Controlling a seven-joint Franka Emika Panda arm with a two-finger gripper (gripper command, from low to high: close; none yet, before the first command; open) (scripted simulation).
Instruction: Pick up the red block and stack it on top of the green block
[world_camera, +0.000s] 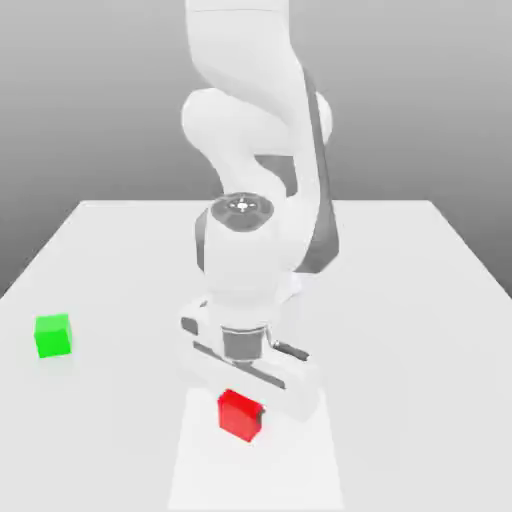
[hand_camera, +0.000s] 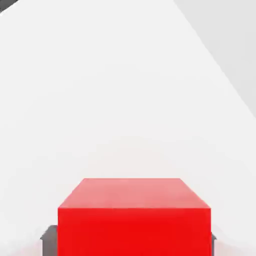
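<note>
**Listener:** Where is the red block sitting?

**Operator:** I am seeing the red block (world_camera: 239, 414) resting on the white table (world_camera: 420, 330), directly under the arm's gripper (world_camera: 242, 408). In the hand view the red block (hand_camera: 134, 220) is filling the space between two dark fingers (hand_camera: 49, 239), one flanking each side.

**Listener:** Are they clamping it?

**Operator:** I cannot tell; contact is not showing. The green block (world_camera: 53, 335) is lying well apart, toward the exterior view's left.
</note>
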